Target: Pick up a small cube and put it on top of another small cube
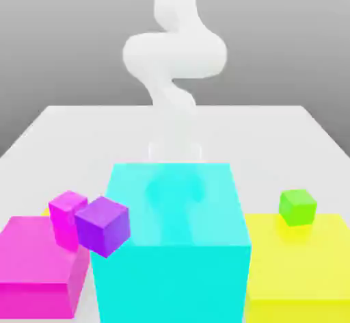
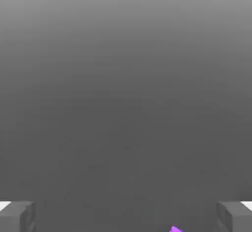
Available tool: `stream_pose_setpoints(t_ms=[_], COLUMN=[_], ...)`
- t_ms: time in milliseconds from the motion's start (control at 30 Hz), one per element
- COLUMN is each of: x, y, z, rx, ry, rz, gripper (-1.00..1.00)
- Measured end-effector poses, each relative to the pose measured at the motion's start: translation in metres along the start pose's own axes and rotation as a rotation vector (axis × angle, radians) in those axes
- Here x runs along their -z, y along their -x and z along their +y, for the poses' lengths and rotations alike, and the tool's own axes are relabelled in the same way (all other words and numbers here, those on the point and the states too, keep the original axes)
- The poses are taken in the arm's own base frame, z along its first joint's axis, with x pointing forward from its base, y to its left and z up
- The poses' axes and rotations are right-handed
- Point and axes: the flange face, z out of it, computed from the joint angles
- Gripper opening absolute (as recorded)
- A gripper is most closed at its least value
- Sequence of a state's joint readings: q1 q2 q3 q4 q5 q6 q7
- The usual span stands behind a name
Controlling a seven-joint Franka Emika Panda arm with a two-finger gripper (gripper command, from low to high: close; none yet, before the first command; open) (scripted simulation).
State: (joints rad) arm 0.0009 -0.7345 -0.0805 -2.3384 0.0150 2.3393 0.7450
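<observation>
Exterior view: green cube [image 1: 297, 207] sits mid-right on big yellow block [image 1: 301, 267], nothing stacked on it. Yellow-orange cube, can't locate it. Hand view: gripper [image 2: 126, 216] wide open, empty. Pick & place both left, I reckon.

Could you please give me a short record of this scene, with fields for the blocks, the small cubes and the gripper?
surface: white table
big blocks: cyan block in the middle; magenta block on the exterior view's left; yellow block on its right
small green cube: over the yellow block's far edge
small magenta cube: by the magenta block's far corner
small purple cube: next to the small magenta cube, tilted
gripper: open, nothing between the fingers
arm: behind the cyan block
</observation>
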Motion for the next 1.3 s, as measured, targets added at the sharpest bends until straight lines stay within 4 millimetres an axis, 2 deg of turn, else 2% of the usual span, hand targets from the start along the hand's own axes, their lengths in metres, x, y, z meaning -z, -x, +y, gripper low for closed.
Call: stream_pose_setpoints(t_ms=[67,167,233,333,467,567,633,667,700,800,967,1133,1167,1300], x=[-0.048,-0.113,-0.150,-0.197,-0.240,-0.253,-0.256,-0.261,-0.263,-0.276,-0.295,-0.315,-0.317,-0.317], y=[-0.017,-0.030,-0.032,-0.023,0.007,0.042,0.072,0.089,0.096,0.104,0.113,0.131,0.133,0.133], z=[0.037,0.100,0.146,0.220,0.326,0.401,0.443,0.451,0.456,0.457,0.471,0.484,0.486,0.486], rx=[-0.027,-0.066,-0.092,-0.133,-0.192,-0.235,-0.233,-0.200,-0.185,-0.143,-0.137,-0.143,-0.145,-0.146], ry=[0.049,0.127,0.179,0.261,0.380,0.471,0.541,0.569,0.582,0.589,0.592,0.590,0.589,0.589], rz=[-0.046,-0.109,-0.148,-0.206,-0.284,-0.339,-0.383,-0.413,-0.423,-0.436,-0.434,-0.441,-0.442,-0.444], gripper=[0.00,0.00,0.00,0.00,0.00,0.00,0.00,0.00,0.00,0.00,0.00,0.00,-1.00,-1.00])
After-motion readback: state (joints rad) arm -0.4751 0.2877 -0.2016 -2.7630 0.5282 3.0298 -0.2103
